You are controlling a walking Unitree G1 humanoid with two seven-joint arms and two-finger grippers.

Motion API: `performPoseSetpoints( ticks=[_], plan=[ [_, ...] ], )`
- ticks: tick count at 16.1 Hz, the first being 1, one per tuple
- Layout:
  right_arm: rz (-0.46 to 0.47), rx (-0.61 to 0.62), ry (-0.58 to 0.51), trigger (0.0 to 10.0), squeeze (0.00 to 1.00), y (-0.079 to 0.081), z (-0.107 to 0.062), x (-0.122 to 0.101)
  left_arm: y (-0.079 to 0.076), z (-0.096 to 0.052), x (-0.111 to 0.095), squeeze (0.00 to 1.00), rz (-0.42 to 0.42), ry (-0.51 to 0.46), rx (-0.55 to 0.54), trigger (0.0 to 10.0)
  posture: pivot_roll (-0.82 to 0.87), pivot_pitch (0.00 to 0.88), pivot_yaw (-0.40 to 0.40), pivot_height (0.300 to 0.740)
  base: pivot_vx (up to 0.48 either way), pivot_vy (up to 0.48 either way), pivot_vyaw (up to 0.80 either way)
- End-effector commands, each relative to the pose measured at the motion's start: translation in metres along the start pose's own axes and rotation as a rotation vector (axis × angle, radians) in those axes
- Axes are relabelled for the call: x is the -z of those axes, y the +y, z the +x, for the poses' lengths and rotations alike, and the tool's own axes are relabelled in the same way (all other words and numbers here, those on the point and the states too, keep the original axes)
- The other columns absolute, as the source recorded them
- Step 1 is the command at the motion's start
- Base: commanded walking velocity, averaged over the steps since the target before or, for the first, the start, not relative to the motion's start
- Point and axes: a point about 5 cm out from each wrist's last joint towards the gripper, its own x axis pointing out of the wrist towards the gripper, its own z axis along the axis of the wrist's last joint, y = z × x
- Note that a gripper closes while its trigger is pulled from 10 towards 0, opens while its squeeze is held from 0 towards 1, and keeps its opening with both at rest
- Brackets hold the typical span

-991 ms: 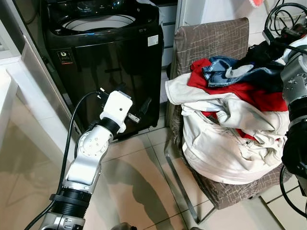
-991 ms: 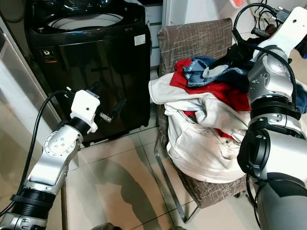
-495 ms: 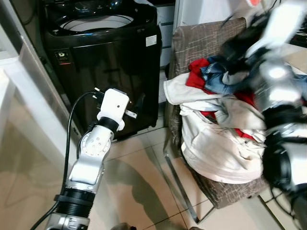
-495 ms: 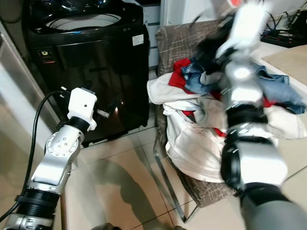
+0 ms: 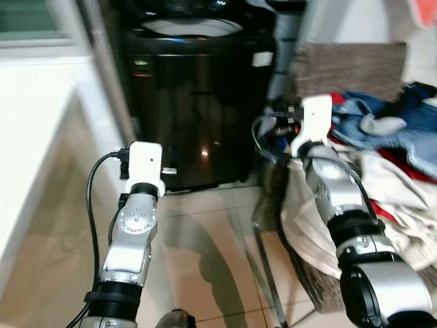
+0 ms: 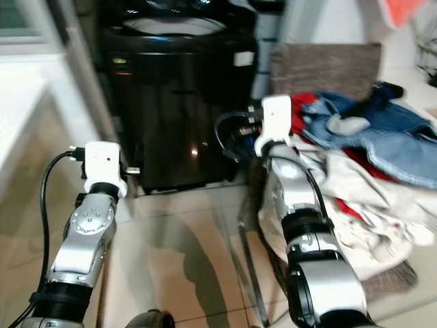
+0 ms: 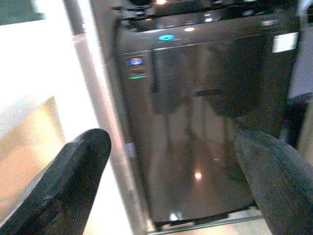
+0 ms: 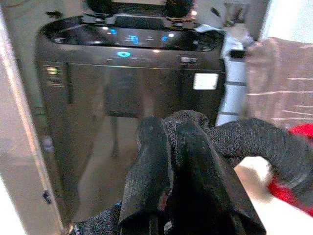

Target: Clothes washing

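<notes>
1. Left gripper (image 7: 171, 181) fingers spread apart, empty, facing the glossy black top-load washing machine (image 5: 198, 102).
2. Right gripper (image 8: 168, 161) clamped on dark knitted garment (image 8: 244, 139), beside the machine's front.
3. Garment could snag on the heaped clothes pile (image 5: 382, 157) on the brown fabric chair (image 5: 348, 65).
</notes>
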Motion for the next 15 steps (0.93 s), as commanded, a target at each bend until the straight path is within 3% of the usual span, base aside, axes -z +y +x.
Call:
performPoseSetpoints(
  ticks=[1,3,6,8,11,13,15],
  plan=[
    [-0.017,0.016,-0.022,0.0,0.0,-0.007,-0.003,-0.004,0.001,-0.002,0.004,0.0,0.043,0.023,-0.014,10.0,0.02,0.0,-0.029,0.74,0.0,0.0,0.65],
    [-0.035,0.054,-0.009,0.0,0.0,-0.012,-0.006,0.001,0.002,-0.001,0.004,0.0,0.101,0.019,-0.007,10.0,0.01,0.0,-0.028,0.74,0.0,0.0,0.6],
    [-0.062,0.07,0.028,0.0,0.0,-0.013,-0.01,0.011,-0.001,0.0,-0.002,0.0,0.148,-0.024,0.022,10.0,0.01,0.0,-0.022,0.74,0.0,0.0,0.0],
    [-0.012,0.056,0.033,0.0,0.0,-0.012,-0.014,0.018,-0.004,-0.001,-0.002,0.0,0.133,-0.025,0.038,10.0,0.01,0.0,-0.021,0.74,0.0,0.0,0.0],
    [-0.032,0.06,0.079,0.0,0.0,-0.01,-0.021,0.032,-0.003,-0.005,0.003,0.0,0.142,-0.007,0.038,10.0,0.02,0.0,-0.027,0.74,0.0,0.0,0.62],
    [-0.02,0.066,0.079,0.0,0.0,-0.009,-0.023,0.034,-0.003,-0.006,0.002,0.0,0.138,-0.016,0.059,10.0,0.02,0.0,-0.028,0.74,0.0,0.0,0.0],
    [-0.01,0.059,0.064,0.0,0.0,-0.005,-0.022,0.032,-0.006,-0.005,-0.008,0.0,0.11,-0.062,0.08,10.0,0.02,0.0,-0.028,0.74,0.414,0.0,0.0]
  ],
)
